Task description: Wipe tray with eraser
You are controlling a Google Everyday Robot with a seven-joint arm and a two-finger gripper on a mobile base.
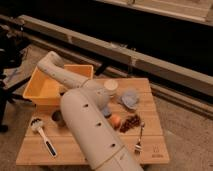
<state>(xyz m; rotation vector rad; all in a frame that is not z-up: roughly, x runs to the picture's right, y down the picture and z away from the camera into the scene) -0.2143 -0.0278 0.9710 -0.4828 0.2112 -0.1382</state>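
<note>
The yellow-orange tray [42, 89] stands on the back left of the wooden slatted table [150, 150]. My white arm [90, 125] rises from the bottom centre, bends, and reaches over the tray's right half. My gripper [62, 91] shows only as a dark shape at the tray's near right corner, mostly hidden behind the arm. I cannot make out an eraser; if the gripper holds it, it is hidden.
A white brush with a dark handle [43, 135] lies front left. A small dark object [57, 117] sits just in front of the tray. A white cup [111, 86], a blue cloth [131, 98], an orange [116, 120], grapes [131, 122] and a fork [140, 136] lie to the right.
</note>
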